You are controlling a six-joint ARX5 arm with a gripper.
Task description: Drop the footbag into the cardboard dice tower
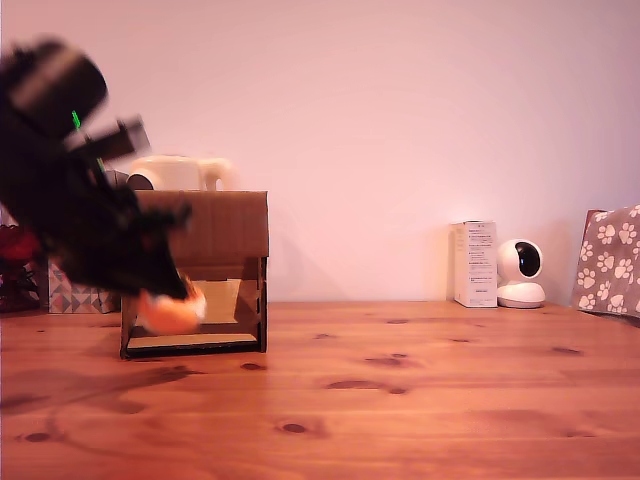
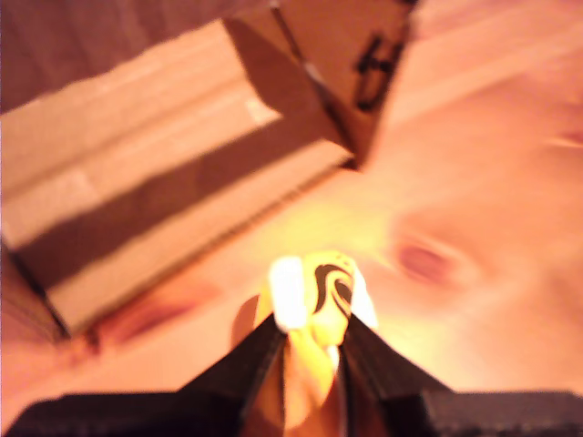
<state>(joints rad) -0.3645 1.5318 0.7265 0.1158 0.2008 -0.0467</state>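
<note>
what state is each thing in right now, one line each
gripper: shut on the footbag, blurred in the exterior view
footbag: squeezed between the fingers, low in front of the tower, not yet in it
cardboard dice tower: upright on the table, lower front open, ramp showing
white carton: upright
white camera: upright on the wooden table

Looks like a room in a home. Warm wooden table [image 1: 420,400] with dark knots, plain pale wall [image 1: 400,120] behind. At three o'clock, a small white carton [image 1: 474,263], a round white camera [image 1: 520,272], a paw-print box [image 1: 610,258]. At nine o'clock, a patterned tissue box [image 1: 75,297].
</note>
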